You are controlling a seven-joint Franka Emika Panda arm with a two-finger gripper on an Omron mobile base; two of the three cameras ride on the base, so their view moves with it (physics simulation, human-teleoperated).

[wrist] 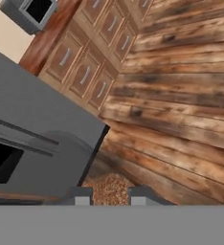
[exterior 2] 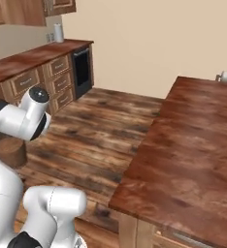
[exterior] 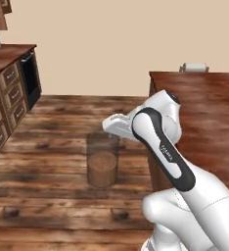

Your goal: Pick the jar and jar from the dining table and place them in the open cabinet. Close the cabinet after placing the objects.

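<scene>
So the arm's gripper (exterior: 108, 131) sits a bit left of centre in the left base view, and the jaws are clamped on the slim jar (exterior: 103, 160) with the light-brown powder. The jar hangs just under the hand, upright as far as I can tell, over the wooden plank floor (exterior: 62, 196) and well off the desk. You can see right through the glass to the boards behind it, and the powder fills roughly the lower half.

In the hand view the two finger tips (wrist: 80, 196) poke up at the bottom middle with the speckled brown powder between them, so the jar (wrist: 109, 187) is sitting right in the grip.

From the right base view the same jar (exterior 2: 11, 151) peeks out at the middle left, partly hidden behind the white arm.

The dining desk (exterior: 209, 112), glossy reddish-brown top, takes up the right side of the left base view, and a pale paper towel roll (exterior: 194, 67) sticks up behind its far edge. In the right base view it fills the right half of the frame.

Low drawers (exterior: 6, 103) and a dark oven (exterior: 31, 76) run along the left edge. A bit of the wall cabinet (exterior 2: 38, 10) shows at the upper left of the right base view; can't tell if its door is open.
</scene>
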